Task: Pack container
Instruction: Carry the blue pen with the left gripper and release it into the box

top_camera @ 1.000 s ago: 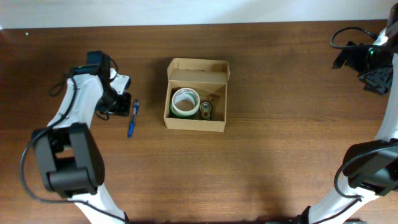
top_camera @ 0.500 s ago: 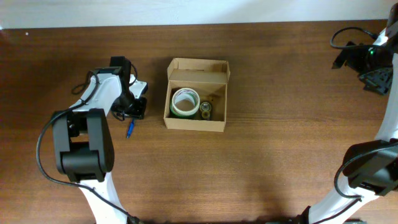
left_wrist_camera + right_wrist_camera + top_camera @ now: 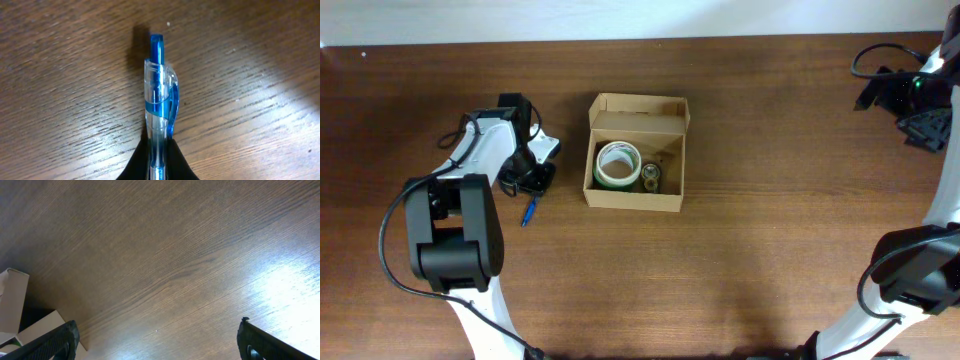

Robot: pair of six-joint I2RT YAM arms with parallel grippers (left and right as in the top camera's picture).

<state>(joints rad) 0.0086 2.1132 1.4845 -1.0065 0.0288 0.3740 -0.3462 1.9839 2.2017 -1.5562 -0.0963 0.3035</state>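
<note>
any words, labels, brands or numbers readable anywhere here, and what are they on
None can be read.
The blue pen shows no print.
The cardboard container has plain sides.
Any marking on the tape roll inside it is too small to tell.

Robot test bench, likely a lab, brown wooden table (image 3: 770,260), left arm (image 3: 450,250), right arm (image 3: 920,270)

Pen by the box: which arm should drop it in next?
Left. The left gripper has its fingers shut on the pen, just beside the container. The right gripper is open, empty and far off on the other side.
</note>
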